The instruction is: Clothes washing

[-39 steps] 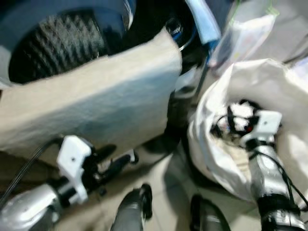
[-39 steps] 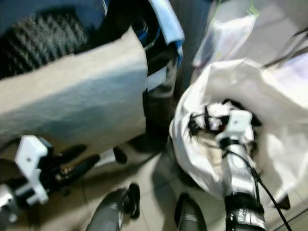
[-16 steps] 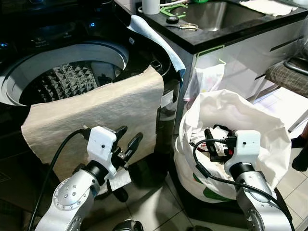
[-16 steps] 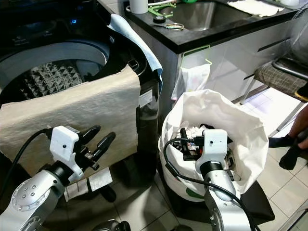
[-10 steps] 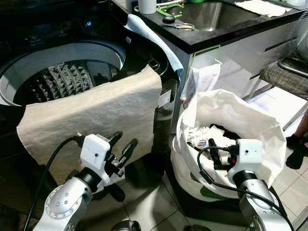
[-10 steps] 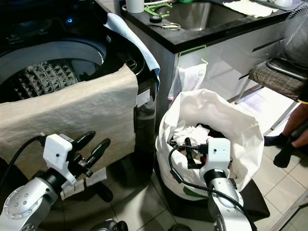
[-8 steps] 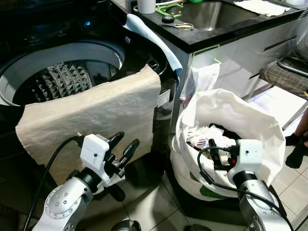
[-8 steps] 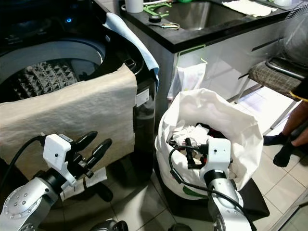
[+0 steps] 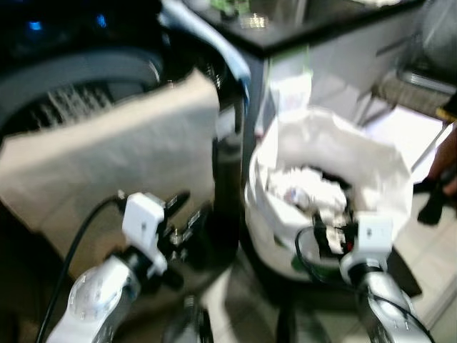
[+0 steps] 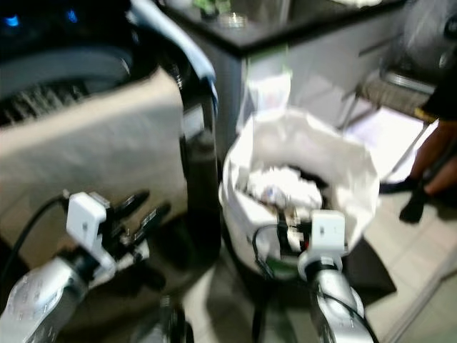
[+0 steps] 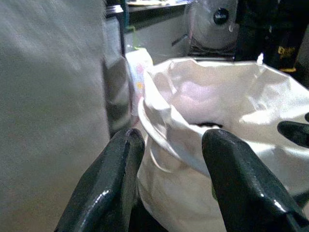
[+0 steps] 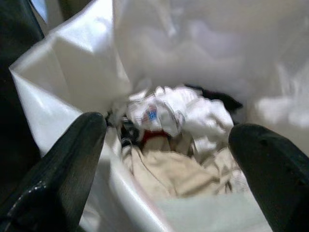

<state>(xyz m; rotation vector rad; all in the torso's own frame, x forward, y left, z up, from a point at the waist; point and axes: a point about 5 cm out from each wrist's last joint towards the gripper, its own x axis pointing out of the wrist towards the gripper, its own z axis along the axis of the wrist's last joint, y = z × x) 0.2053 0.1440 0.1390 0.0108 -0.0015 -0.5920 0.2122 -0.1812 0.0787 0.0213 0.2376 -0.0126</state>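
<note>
On the left, the top-loading washing machine [image 9: 86,78] stands with its drum uncovered, and a wide beige cloth [image 9: 107,157] hangs over its near rim and down the front. What lies inside the drum cannot be made out through the blur. Behind it on the right runs a dark table [image 9: 321,18] with a few small things on it, too blurred to name, and a pale blue cloth [image 10: 171,43] hangs at the corner between machine and table.

Right of the machine, on the tiled floor, sits the white laundry bag [image 9: 385,153], its mouth wide. The clothes [image 12: 169,116] are inside it: a crumpled white piece with a printed label on top, something beige beneath, a dark scrap behind. At the far right edge a person's leg [image 10: 435,153] stands on the floor.

At the bag's near rim is the right gripper [image 12: 166,154], its jaws spread wide and empty, the heap of clothes straight ahead between them. Lower left, the left gripper [image 11: 169,159] is held in front of the hanging beige cloth, jaws parted a moderate way and holding nothing, facing toward the bag.

Judging by the clothes in the bag and the empty jaws, the loading looks barely begun: each piece is still to be lifted out and dropped into the drum.
</note>
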